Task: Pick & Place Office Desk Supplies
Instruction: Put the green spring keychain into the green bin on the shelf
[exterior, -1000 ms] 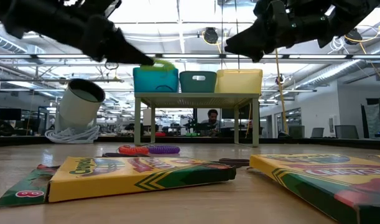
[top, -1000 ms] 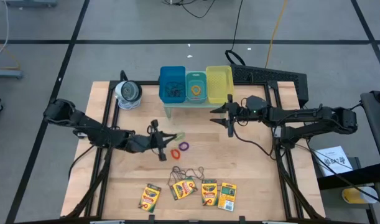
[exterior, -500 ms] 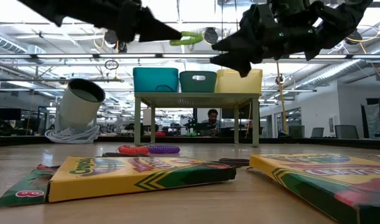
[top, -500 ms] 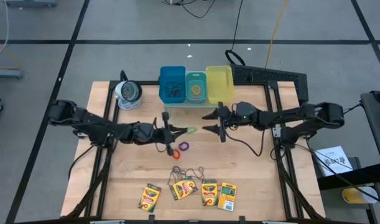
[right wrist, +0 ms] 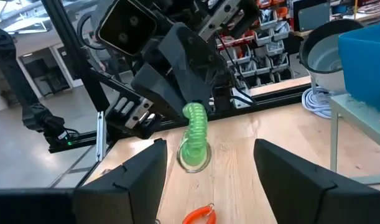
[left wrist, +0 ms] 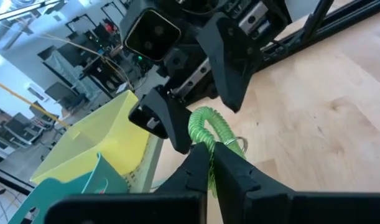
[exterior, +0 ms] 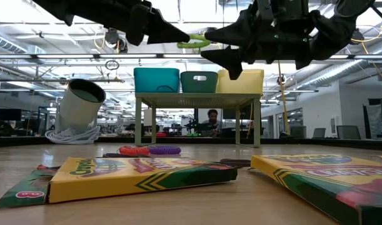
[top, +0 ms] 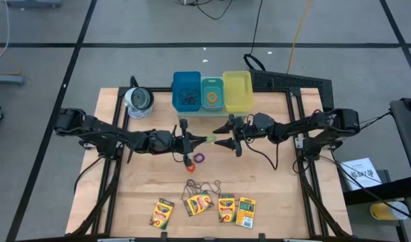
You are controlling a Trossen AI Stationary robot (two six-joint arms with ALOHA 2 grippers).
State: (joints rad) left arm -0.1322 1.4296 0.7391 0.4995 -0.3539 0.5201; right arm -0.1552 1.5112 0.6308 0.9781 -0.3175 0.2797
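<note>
A green coiled ring band (top: 206,140) hangs in the air above the table's middle, with my left gripper (top: 194,140) shut on it. My right gripper (top: 225,136) faces it from the table's right, open. Its two fingers (left wrist: 230,68) stand on either side of the band's free loop (right wrist: 193,154); I see no touch. On the table lie an orange band (top: 189,165), a purple band (top: 199,158), thin wiry loops (top: 202,186) and several yellow-and-green crayon boxes (top: 226,208) near the front edge. My left gripper pinches one end of the green band (left wrist: 212,144) between its two fingers. The fingers come nearly level from the table's left. The band sticks out past the fingertips toward my right gripper, lifted clear of the table.
A blue bin (top: 186,91), a teal bin (top: 212,94) and a yellow bin (top: 237,90) stand side by side on a small stand at the far edge. A silvery-white open container stands tilted at the far left. Bare wood shows on both sides of the table.
My left gripper has carried the green band up and toward the table's right, rolling as it went. My right gripper has come down and toward the table's left, so that the band's free end now lies between its fingers.
</note>
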